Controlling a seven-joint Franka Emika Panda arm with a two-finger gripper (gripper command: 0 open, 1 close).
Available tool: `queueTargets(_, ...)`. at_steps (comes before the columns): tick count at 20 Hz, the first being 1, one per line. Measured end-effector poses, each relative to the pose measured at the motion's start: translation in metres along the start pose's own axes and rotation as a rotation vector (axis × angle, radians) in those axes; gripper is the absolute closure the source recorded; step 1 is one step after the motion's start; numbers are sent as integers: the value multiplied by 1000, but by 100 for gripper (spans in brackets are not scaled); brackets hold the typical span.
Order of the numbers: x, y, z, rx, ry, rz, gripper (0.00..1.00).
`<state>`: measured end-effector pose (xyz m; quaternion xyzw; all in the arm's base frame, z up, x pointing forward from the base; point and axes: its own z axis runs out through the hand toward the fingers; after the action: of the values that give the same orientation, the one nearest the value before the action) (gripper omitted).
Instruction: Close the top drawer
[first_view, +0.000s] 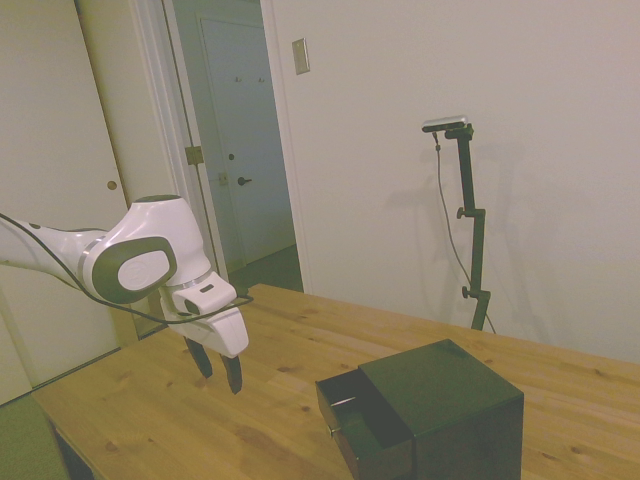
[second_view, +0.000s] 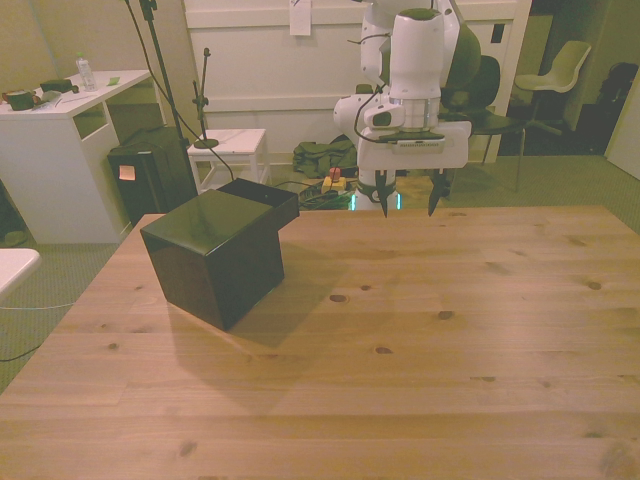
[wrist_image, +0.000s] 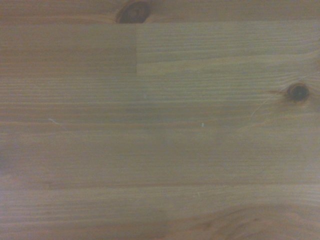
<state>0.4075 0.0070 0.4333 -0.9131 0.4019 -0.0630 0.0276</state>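
Note:
A small dark box cabinet (first_view: 455, 400) stands on the wooden table (first_view: 150, 400). Its top drawer (first_view: 345, 405) is pulled partly out, toward the arm's side, and a small metallic knob (first_view: 333, 430) shows on the front. In the front view the cabinet (second_view: 215, 255) sits at the front view's left, and the drawer (second_view: 262, 192) juts out of its far side. My gripper (first_view: 219, 370) hangs open above the table with nothing between its fingers, well apart from the drawer front. It is over the table's far edge in the front view (second_view: 408, 207). The wrist view holds only bare wood (wrist_image: 160, 125).
The table's near corner (first_view: 45, 400) lies below the arm in the side view. Off the table in the front view are a white desk (second_view: 60, 140), a small white side table (second_view: 230, 145) and a chair (second_view: 560, 75).

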Motion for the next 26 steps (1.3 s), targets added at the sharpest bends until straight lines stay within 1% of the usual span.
queueTargets(2, 1, 1, 1, -1, -2, 5, 0)
queueTargets(3, 3, 3, 2, -2, -2, 21, 0)
queueTargets(6, 6, 10, 6, 3, 28, 137, 0)
queueTargets(9, 6, 16, 7, -12, 72, 251, 0)
queueTargets(12, 18, 28, 7, -33, 111, 364, 0)
queueTargets(16, 37, 49, 7, -55, 150, 485, 0)
queueTargets(21, 56, 67, 2, -59, 175, 582, 0)
queueTargets(26, 66, 82, 0, -68, 181, 625, 0)
